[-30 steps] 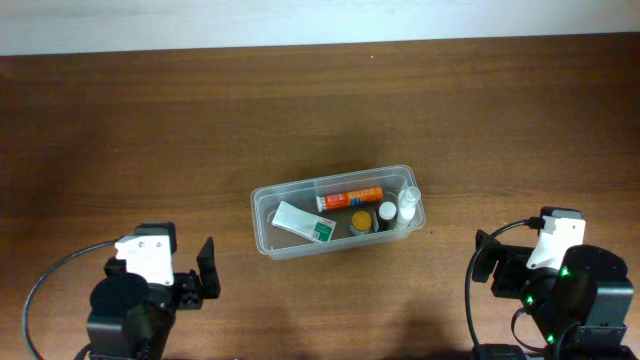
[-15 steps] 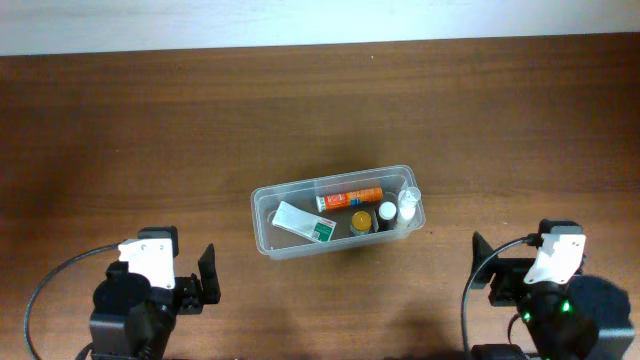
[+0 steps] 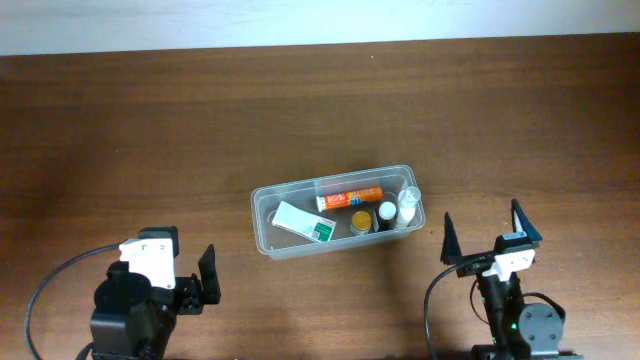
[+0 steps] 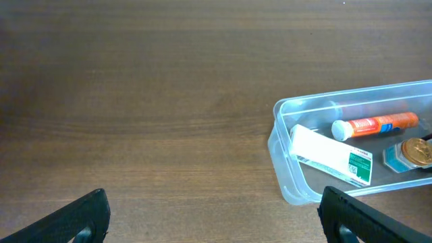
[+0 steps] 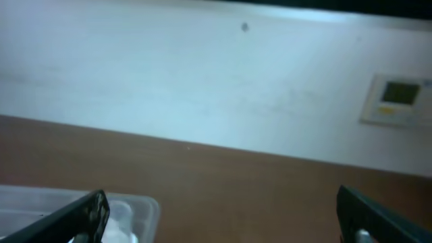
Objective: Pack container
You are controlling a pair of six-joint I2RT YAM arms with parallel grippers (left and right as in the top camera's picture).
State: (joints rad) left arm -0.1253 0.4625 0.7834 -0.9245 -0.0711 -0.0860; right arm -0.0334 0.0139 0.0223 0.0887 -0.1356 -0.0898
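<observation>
The clear plastic container stands at the table's middle. Inside it lie a white-and-green box, an orange-and-white tube, a gold-lidded jar, a small dark bottle with a white cap and a clear bottle. The container also shows in the left wrist view and, blurred, in the right wrist view. My left gripper is open and empty at the front left, apart from the container. My right gripper is open and empty at the front right, tilted up, to the right of the container.
The brown wooden table ends at a white wall at the back. The right wrist view shows that wall with a small wall panel. Black cables loop by both arm bases.
The right arm has reached toward the back and swung left, its gripper tilting up so both fingers now show. The left arm has drawn back slightly. The container has not moved.
</observation>
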